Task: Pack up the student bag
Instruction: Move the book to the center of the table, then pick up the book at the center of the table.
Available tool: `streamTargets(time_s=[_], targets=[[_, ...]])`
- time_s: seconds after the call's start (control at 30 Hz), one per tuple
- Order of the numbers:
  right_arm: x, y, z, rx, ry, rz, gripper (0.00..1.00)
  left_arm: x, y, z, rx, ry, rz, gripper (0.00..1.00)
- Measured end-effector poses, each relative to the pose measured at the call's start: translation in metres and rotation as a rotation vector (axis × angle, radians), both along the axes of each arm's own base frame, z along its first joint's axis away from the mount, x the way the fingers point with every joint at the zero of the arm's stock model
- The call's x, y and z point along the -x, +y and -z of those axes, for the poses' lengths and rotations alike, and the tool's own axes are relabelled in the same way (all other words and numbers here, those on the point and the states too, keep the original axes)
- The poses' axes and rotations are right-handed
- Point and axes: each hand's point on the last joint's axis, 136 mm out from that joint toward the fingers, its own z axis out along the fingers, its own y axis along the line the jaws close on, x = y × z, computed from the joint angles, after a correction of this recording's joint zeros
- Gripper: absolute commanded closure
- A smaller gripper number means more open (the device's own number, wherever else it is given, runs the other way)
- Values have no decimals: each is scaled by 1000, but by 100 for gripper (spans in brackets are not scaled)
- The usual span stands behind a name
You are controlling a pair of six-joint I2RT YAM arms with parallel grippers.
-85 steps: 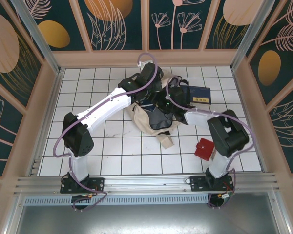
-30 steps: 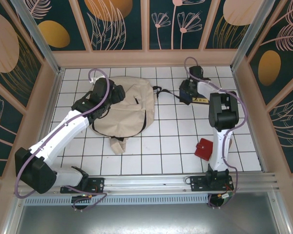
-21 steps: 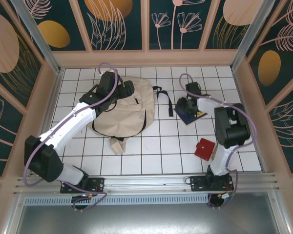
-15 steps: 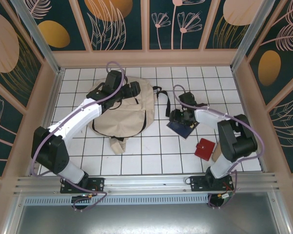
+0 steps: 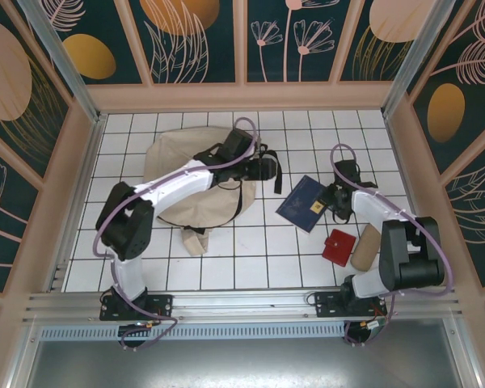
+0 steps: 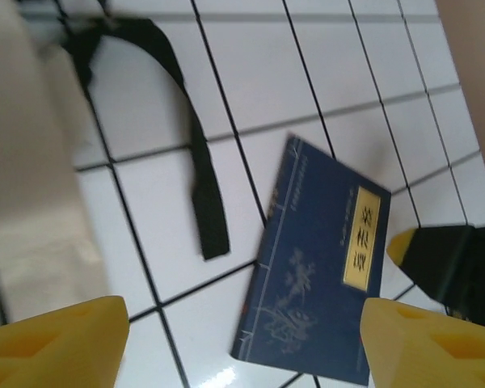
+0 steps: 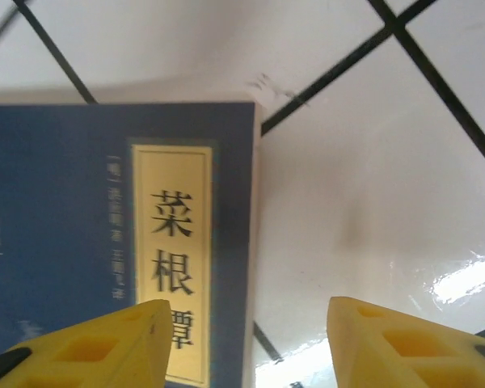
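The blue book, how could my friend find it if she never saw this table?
Start at the big beige bag on the white tiled table. Just right of it, past the black strap, lies the blue book, flat and tilted. It is the only dark blue thing, with a yellow label, unlike the small red pouch nearby.

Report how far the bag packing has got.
Done: nothing visibly; the student bag lies flat on the tiles, its inside hidden. In hand: nothing gripped; the right gripper hangs open over the navy book's labelled edge, the left gripper open near the bag's black strap. Left: the book, a red case and a tan item lie outside the bag, to be put in.
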Motion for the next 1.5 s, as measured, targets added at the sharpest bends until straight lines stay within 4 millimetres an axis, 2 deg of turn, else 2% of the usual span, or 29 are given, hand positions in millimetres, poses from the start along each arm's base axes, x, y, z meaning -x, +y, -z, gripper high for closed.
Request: streamTargets(time_s=[0.1, 0.27, 0.43, 0.53, 0.67, 0.83, 0.9, 0.93, 1.0, 1.07, 1.23, 1.37, 1.5], targets=[[0, 4, 8, -17, 22, -12, 58, 7, -13, 19, -3, 48, 38, 32], [-1, 15, 17, -70, 39, -42, 64, 11, -24, 38, -1, 105, 65, 41], [-5, 31, 18, -118, 28, -107, 68, 18, -36, 57, 6, 165, 94, 44], [-9, 51, 18, -174, 18, -187, 70, 24, -39, 71, -1, 201, 108, 46], [-25, 69, 17, -211, 3, -255, 71, 27, -39, 83, -12, 226, 104, 48], [-30, 73, 15, -216, -10, -271, 70, 24, -31, 97, -61, 239, 54, 50], [-30, 73, 14, -220, -11, -273, 67, 24, -30, 101, -64, 252, 48, 50], [-30, 74, 14, -222, -10, -273, 65, 25, -30, 103, -65, 260, 46, 50], [-29, 74, 10, -224, -14, -268, 54, 25, -29, 106, -69, 267, 41, 50], [-28, 74, 3, -226, -31, -270, 51, 26, -28, 108, -75, 273, 37, 50], [-22, 76, -14, -248, -70, -278, 53, 28, -26, 116, -89, 293, 33, 50], [-6, 78, -4, -273, -29, -270, 54, 29, -26, 118, -86, 302, 38, 49], [8, 88, 6, -306, 18, -294, 59, 29, -28, 116, -68, 312, 44, 48]])
